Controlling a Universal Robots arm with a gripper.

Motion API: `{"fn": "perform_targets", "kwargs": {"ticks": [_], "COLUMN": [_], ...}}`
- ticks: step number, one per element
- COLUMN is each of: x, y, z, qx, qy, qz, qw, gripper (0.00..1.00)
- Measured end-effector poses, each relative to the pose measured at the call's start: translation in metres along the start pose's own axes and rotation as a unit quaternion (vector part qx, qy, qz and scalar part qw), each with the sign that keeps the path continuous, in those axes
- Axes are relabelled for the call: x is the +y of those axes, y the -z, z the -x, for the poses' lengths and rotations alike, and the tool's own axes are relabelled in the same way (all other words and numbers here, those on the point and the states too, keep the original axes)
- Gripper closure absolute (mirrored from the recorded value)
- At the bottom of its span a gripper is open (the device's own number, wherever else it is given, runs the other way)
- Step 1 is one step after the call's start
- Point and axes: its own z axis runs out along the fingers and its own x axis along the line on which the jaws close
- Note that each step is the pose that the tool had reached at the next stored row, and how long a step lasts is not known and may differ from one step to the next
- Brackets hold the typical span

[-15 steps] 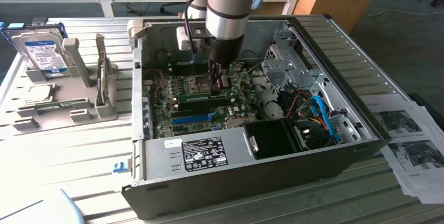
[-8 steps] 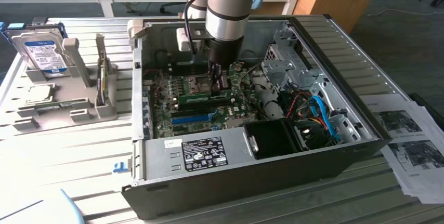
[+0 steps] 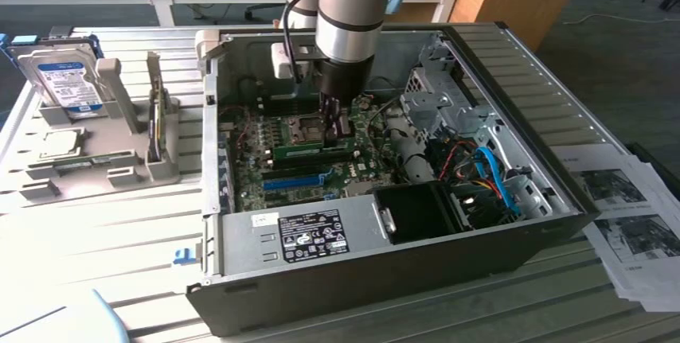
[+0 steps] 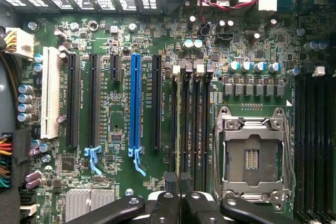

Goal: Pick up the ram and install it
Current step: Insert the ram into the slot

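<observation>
Green motherboard (image 3: 318,160) lies in the floor of the open black computer case (image 3: 531,168) in the exterior view; the silver arm (image 3: 351,17) reaches straight down into the case, and its gripper (image 3: 338,128) stands just over the board's middle; the ram (image 3: 314,150) stands on edge under the fingers as a long green stick along the memory slots, and the dark fingers meet its top edge near the end toward the exterior view's right; a bright-blue slot (image 3: 292,181) runs just in front of it, apart from it; a grey power supply (image 3: 308,231) with a black label fills the case's near side, with a black fan shroud (image 3: 425,212) beside it; outside the case, toward the exterior view's left, a silver hard drive (image 3: 64,80) stands in a grey holder (image 3: 127,172); printed papers (image 3: 627,224) lie on the table toward the exterior view's right. From the wrist view, the gripper (image 4: 179,179) has its two black fingers drawn narrow, almost together, pinching the ram (image 4: 179,145), seen edge-on as a thin strip among the dark memory slots (image 4: 199,124); the blue slot (image 4: 135,103) and a white slot (image 4: 50,93) lie well to one side of it; the metal-framed processor socket (image 4: 252,153) sits just beside the memory slots on the other side.
</observation>
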Motion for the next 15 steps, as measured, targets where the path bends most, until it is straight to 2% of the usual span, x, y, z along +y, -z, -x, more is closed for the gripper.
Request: {"fn": "perform_targets", "kwargs": {"ticks": [15], "x": [-0.0001], "y": [-0.0036], "z": [-0.0011], "qx": [0.0], "qy": [0.0], "qz": [0.0], "qw": [1.0], "gripper": [0.89]}}
